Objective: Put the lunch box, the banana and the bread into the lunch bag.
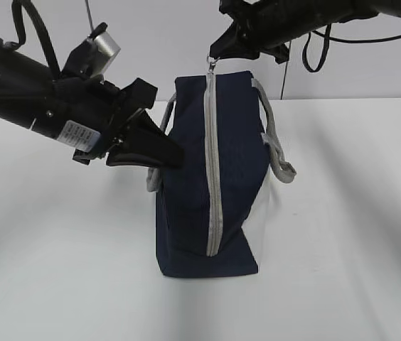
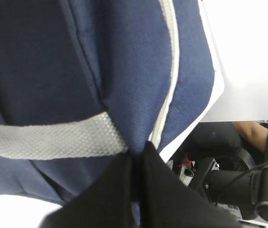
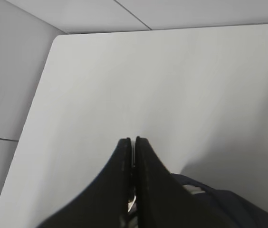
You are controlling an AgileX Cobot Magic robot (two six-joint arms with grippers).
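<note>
Navy blue fabric fills the foreground: the lunch bag (image 1: 211, 177) stands on the white desk (image 1: 343, 234), its grey zipper (image 1: 213, 167) running from the near bottom edge up to the far top and closed along all that shows. Further back on the left, the left claw (image 1: 159, 150) is clamped on the bag's side by a grey webbing handle (image 1: 277, 145), probably to steady the bag against a pull on the zipper. Farthest back, the right claw (image 1: 215, 55) is pressed together at the metal ring pull (image 1: 212, 63). Only the left wrist view shows the pinch itself, fabric gathered between black fingers (image 2: 119, 190). The right wrist view shows fingers (image 3: 122, 190) together with a glint of metal between them. Lunch box, banana and bread appear nowhere, presumably inside.
</note>
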